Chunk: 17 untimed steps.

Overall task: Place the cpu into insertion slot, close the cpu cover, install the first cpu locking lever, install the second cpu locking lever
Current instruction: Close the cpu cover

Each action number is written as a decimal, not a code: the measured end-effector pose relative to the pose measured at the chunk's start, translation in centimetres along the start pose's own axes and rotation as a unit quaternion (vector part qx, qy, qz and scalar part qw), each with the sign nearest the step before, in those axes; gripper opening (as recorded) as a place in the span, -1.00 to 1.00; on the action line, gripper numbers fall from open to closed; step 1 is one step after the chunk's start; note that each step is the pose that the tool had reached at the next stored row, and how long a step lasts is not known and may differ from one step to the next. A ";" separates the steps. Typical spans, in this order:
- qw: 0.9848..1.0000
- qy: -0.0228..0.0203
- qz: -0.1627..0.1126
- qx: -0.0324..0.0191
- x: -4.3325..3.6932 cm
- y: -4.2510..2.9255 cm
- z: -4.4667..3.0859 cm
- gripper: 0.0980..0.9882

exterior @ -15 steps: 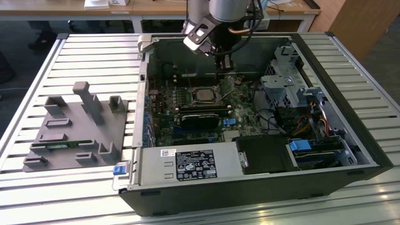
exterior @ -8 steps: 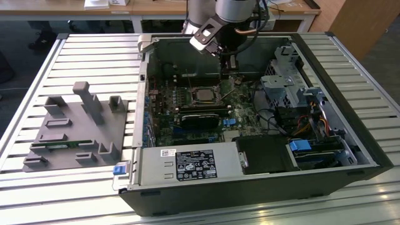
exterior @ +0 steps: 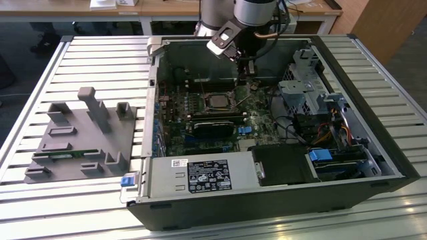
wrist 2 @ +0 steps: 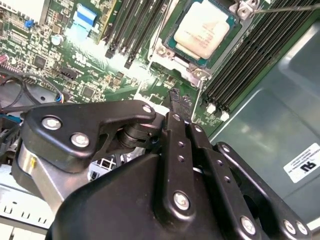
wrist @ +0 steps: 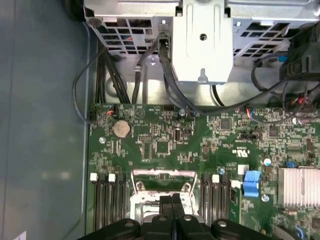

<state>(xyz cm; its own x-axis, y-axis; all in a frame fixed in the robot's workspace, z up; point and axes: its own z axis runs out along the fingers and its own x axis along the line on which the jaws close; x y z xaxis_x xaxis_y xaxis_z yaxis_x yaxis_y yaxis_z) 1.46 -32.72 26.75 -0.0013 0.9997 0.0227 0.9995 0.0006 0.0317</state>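
The cpu point(wrist 2: 205, 27), a pale silver square chip, lies flat in the insertion slot point(wrist 2: 172, 56) on the green board; in the exterior view it point(exterior: 217, 101) sits mid-case. A silver frame, the cpu cover point(wrist: 162, 175), borders the slot; I cannot tell whether it lies fully down. A thin wire lever point(wrist 2: 290, 7) sticks out from the slot's corner. My gripper point(wrist: 171, 199) hovers just beside the slot with its black fingers pressed together and nothing between them. Its tip point(wrist 2: 176, 97) points at the board near the slot's corner, inside the open computer case point(exterior: 248, 80).
Black memory slots point(wrist: 107, 205) flank the socket on both sides. A metal drive cage point(wrist: 202, 40) with black cables stands past the board's edge. A finned heatsink point(wrist: 299, 185) and blue connector point(wrist: 251, 180) lie nearby. A grey fixture point(exterior: 80, 140) sits on the slatted table outside the case.
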 end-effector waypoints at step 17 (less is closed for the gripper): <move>1.000 0.000 0.000 0.002 0.21 1.62 0.57 -0.96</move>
<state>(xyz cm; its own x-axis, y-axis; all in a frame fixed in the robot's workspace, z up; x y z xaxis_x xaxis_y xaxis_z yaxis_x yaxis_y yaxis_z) 3.09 -32.49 26.24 -0.0013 0.9997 0.0226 0.9996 0.0007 0.0271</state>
